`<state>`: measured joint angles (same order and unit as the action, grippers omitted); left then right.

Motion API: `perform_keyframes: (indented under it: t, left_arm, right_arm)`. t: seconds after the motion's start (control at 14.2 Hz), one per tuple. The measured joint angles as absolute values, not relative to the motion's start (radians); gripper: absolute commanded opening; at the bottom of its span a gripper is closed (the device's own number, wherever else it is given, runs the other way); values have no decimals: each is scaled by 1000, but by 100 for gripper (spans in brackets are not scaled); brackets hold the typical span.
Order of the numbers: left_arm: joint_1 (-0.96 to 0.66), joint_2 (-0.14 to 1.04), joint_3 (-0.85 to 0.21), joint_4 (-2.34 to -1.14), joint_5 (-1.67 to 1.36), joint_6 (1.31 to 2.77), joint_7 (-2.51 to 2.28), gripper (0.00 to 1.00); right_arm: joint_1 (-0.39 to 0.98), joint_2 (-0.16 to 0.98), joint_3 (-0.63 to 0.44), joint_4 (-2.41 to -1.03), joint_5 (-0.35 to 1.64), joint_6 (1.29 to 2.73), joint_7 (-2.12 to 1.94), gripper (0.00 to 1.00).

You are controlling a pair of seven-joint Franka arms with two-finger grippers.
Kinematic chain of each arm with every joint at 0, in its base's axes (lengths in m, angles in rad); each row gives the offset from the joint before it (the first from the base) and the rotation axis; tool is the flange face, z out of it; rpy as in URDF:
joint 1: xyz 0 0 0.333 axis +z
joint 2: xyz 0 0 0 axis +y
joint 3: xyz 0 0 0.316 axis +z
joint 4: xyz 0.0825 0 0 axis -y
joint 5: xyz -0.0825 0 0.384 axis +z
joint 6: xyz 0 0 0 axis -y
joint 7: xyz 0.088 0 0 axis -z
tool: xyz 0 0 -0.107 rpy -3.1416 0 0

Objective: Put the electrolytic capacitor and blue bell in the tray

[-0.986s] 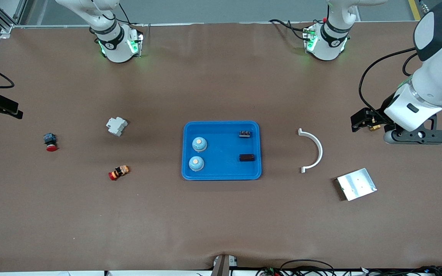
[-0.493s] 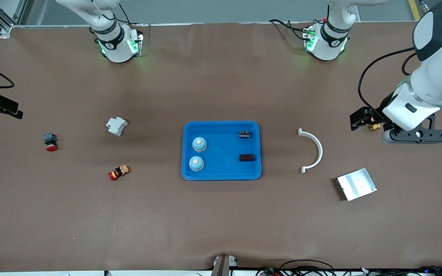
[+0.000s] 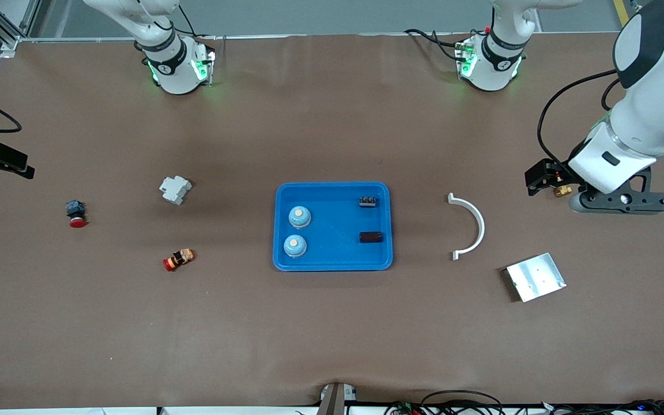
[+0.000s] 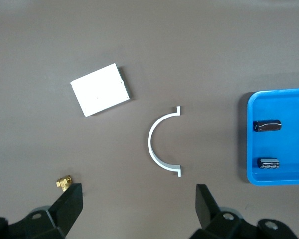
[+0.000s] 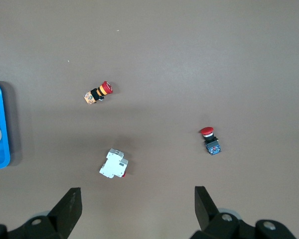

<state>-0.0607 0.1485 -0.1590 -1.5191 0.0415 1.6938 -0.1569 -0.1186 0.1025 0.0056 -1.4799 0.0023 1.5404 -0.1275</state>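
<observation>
Left gripper (image 4: 137, 201) open and empty over bare worktop (image 3: 332, 323) near a small brass fitting (image 4: 64, 182) toward the left arm's end; right gripper (image 5: 134, 204) open too, arm waiting. In the blue tray (image 3: 332, 264): two blue bells (image 3: 299, 217) (image 3: 294, 245) and two dark electrolytic capacitors (image 3: 370, 237) (image 3: 368, 202). Capacitors probably light, stiff, apt to roll; best pinched across the body. Bells likely smooth domes; grip low. Front view alone showing all four together; wrist views only half each.
</observation>
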Motion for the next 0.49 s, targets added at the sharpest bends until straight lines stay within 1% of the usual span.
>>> perform_keyframes:
  t: [0.49]
  left_arm:
    - [-64, 148, -165, -1519, 42, 1699, -102, 100]
  right_arm:
    - [-119, 102, 6, -1480, 2, 1540, -127, 100]
